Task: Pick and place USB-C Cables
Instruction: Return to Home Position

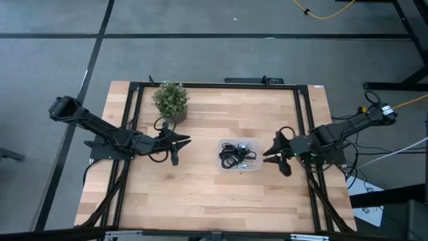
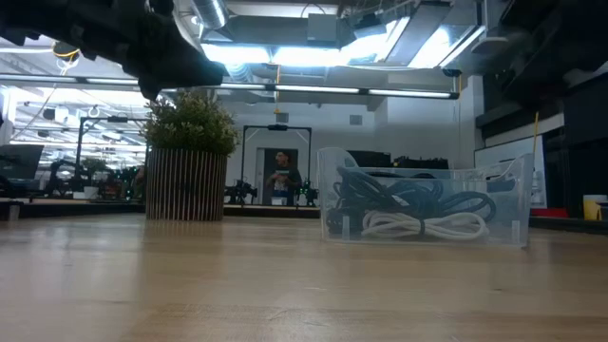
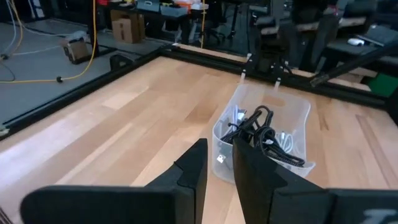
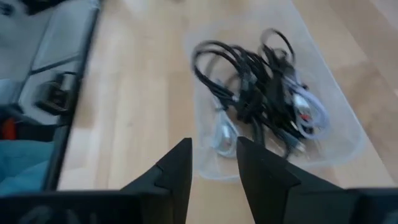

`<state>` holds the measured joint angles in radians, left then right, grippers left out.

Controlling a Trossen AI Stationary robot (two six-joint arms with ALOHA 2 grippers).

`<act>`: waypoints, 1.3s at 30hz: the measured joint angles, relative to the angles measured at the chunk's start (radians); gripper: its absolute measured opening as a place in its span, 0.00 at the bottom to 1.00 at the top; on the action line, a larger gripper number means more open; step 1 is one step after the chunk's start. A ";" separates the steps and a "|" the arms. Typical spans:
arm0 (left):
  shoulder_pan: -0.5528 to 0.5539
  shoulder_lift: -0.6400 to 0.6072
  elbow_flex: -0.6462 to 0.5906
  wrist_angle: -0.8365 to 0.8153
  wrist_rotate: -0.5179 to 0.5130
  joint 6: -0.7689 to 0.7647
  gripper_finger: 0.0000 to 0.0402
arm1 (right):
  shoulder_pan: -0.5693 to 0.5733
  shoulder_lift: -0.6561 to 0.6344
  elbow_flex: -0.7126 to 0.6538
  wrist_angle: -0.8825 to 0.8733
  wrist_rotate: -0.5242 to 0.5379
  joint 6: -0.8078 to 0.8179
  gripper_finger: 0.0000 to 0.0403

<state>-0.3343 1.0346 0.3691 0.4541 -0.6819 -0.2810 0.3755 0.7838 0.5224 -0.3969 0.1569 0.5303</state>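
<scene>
The USB-C cables [image 1: 235, 155] lie tangled together in a small clear container [image 1: 257, 167] at the middle of the table. Black loops [image 4: 249, 87] lie on top, and pale silver-grey ones [image 2: 418, 226] rest on the bottom. My left gripper [image 1: 188, 140] hovers left of the container and points at it. Its fingers [image 3: 219, 146] stand a narrow gap apart and hold nothing. My right gripper [image 1: 266, 152] hovers right of the container, its fingers [image 4: 213, 144] also slightly apart and empty. Both grippers are clear of the container.
A potted plant [image 1: 170, 99] stands on the far left part of the table, behind my left arm. A black frame rail [image 1: 214, 85] runs round the table edges. Bare wood lies on the near side of the container [image 2: 518, 204].
</scene>
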 joint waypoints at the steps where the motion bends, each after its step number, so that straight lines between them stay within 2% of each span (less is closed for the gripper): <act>1: 0.000 0.011 0.000 0.003 0.000 0.000 0.17 | 0.012 -0.024 -0.005 0.004 0.003 -0.012 0.32; 8: -0.002 0.007 -0.036 0.010 -0.016 0.001 0.17 | 0.102 -0.194 -0.098 0.093 0.096 -0.046 0.32; 13: -0.027 -0.100 -0.154 0.051 -0.041 -0.029 0.17 | 0.124 -0.287 -0.151 0.139 0.096 -0.072 0.32; 18: -0.012 -0.242 -0.266 0.205 -0.026 0.120 0.17 | 0.126 -0.346 -0.182 0.133 0.113 -0.121 0.32; 22: 0.040 -0.385 -0.363 0.227 0.034 0.134 0.17 | 0.126 -0.416 -0.214 0.148 0.123 -0.143 0.32; 24: 0.071 -0.454 -0.354 0.138 0.078 0.141 0.17 | 0.126 -0.453 -0.222 0.145 0.129 -0.152 0.32; 29: 0.158 -0.601 -0.353 0.040 0.169 0.236 0.17 | 0.126 -0.527 -0.224 0.135 0.148 -0.199 0.32; 36: 0.195 -0.879 -0.354 -0.383 0.169 0.114 0.17 | 0.126 -0.592 -0.224 0.077 0.148 -0.203 0.32; 39: 0.195 -0.975 -0.350 -0.408 0.194 0.166 0.17 | 0.126 -0.611 -0.224 0.079 0.146 -0.229 0.32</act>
<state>-0.1394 0.0596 0.0187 0.0458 -0.4878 -0.1145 0.5011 0.1731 0.2981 -0.3183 0.3030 0.3012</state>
